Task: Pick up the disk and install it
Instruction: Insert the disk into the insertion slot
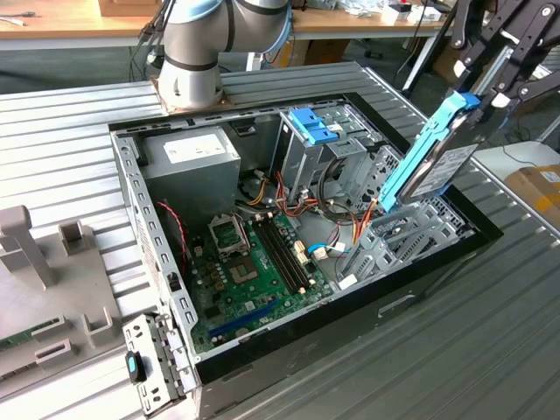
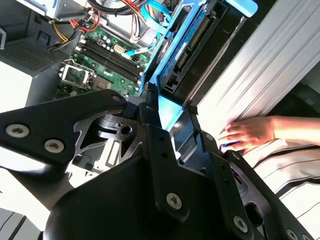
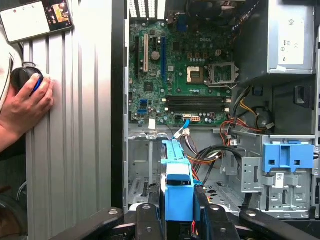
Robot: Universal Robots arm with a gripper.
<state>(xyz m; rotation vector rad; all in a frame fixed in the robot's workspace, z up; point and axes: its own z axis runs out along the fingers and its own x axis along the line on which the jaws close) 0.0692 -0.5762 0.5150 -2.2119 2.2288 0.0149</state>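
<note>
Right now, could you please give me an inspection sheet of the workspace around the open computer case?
Surface: ribbed metal table, carrying the open computer case.
Job's things: the disk, tilted above the drive bay at the case's end on the exterior view's right; not seated.
Clutter: grey fixtures on the table at the exterior view's left; a flat device near the hand.
Grippers: gripper shut on the disk's blue carrier.
Cables: coloured wire bundles loose inside the case, some near the disk's lower end.
Surroundings: a person's hand on a dark round object at the table's edge; wooden bench behind.
</note>
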